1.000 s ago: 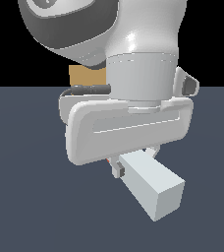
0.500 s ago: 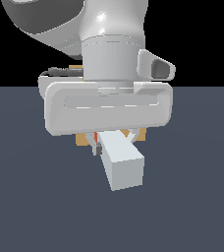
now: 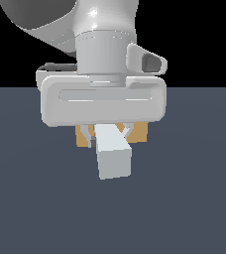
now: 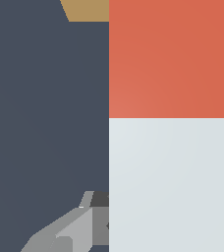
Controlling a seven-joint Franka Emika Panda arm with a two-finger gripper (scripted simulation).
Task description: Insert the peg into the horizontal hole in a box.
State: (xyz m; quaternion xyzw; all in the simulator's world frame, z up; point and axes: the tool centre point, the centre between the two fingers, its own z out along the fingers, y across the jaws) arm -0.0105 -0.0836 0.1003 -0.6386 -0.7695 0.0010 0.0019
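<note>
My gripper (image 3: 109, 135) is shut on the peg (image 3: 113, 154), whose white-grey end points toward the exterior camera. In the wrist view the peg (image 4: 167, 147) runs down the right half of the frame, white-grey near the fingers (image 4: 60, 231) and red toward the tan box (image 4: 87, 10). The peg's red end points at the box and lies close to it. In the exterior view the box (image 3: 139, 133) shows just behind the gripper, mostly hidden by the hand. The hole is hidden in both views.
The dark grey-blue floor (image 3: 35, 198) spreads around the gripper and box. The robot's large white hand and wrist (image 3: 102, 99) block much of the exterior view.
The gripper with the peg has swung toward the exterior view's left and turned, so the peg now points straight at the box. The box now shows behind the gripper.
</note>
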